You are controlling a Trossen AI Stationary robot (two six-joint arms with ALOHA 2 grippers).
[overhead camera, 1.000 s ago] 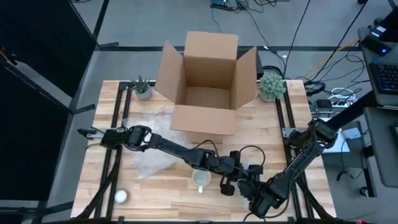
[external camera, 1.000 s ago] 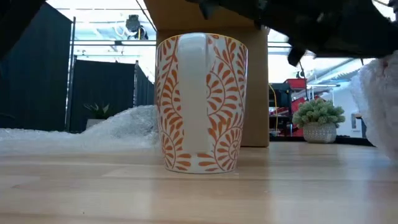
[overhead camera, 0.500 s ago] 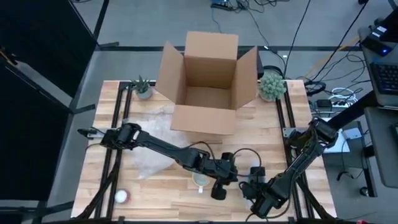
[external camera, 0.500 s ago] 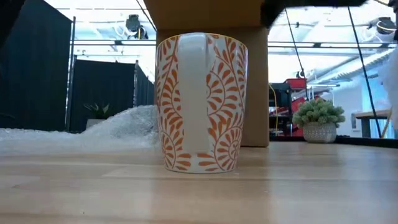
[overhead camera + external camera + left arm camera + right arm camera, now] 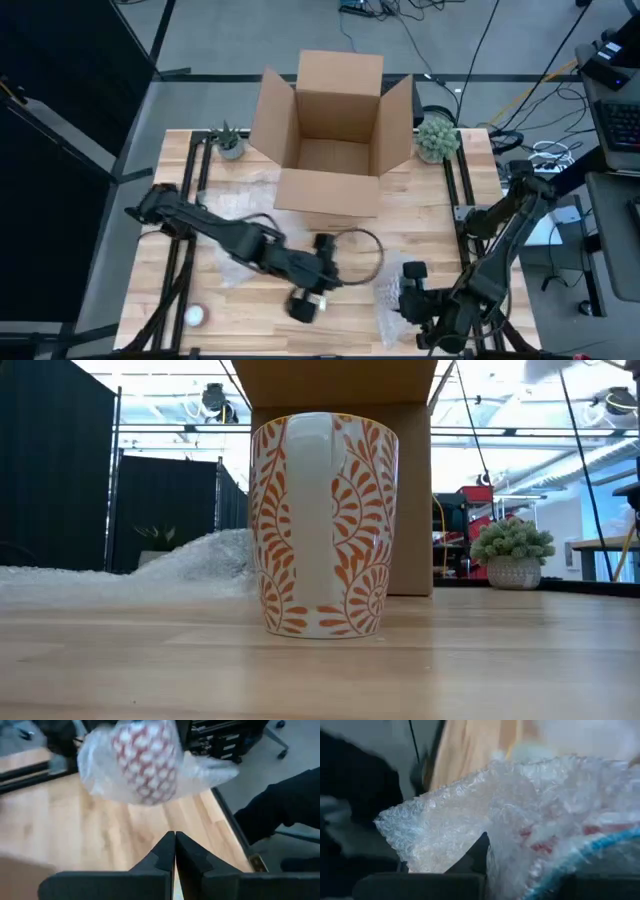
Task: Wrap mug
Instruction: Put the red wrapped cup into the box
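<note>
Your left gripper (image 5: 303,305) has swung to the lower centre of the high view, fingers pressed together on nothing, hiding the mug (image 5: 324,525). Your right gripper (image 5: 408,290) now clamps a bubble wrap (image 5: 392,296) bundle at lower right; earlier, wrap already showed there. Wrapping this mug hasn't begun.

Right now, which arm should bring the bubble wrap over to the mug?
The left arm, probably. The right gripper holds wrap that is already around another item. The left gripper is shut and empty, so it can fetch the loose wrap on the left. The mug stands upright and bare.
</note>
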